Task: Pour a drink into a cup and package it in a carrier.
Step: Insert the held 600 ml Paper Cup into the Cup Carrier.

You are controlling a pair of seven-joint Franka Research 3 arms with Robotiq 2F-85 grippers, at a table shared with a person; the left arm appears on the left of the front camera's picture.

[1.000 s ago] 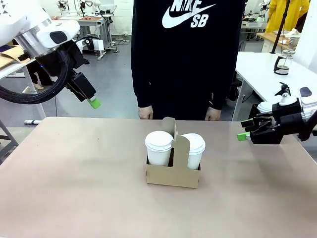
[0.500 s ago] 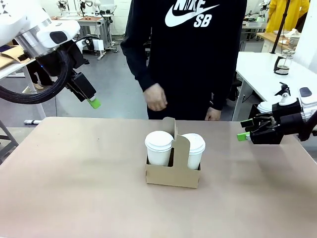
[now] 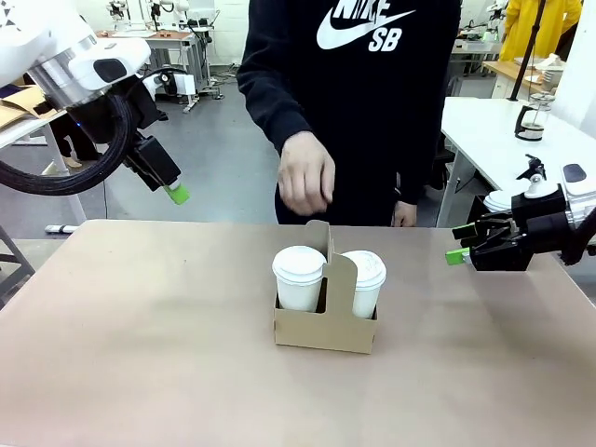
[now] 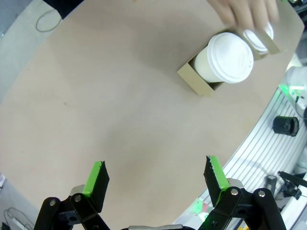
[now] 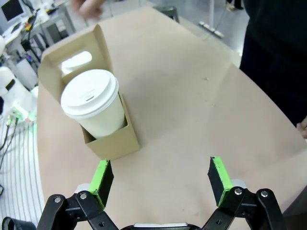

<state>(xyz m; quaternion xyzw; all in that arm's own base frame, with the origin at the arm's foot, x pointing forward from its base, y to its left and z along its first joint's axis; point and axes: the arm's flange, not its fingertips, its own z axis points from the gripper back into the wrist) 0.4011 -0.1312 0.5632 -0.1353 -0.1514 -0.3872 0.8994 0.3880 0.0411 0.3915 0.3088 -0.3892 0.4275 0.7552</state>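
Tan table bearing carrier with two lidded cups (both grippers agape, empty); workshop behind.

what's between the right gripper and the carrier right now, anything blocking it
Nothing on the table does. The open right gripper hangs off to the side of the carrier, with bare table between them. The one thing close is the person's hand, raised above the carrier's handle tab, not in the gripper's line.
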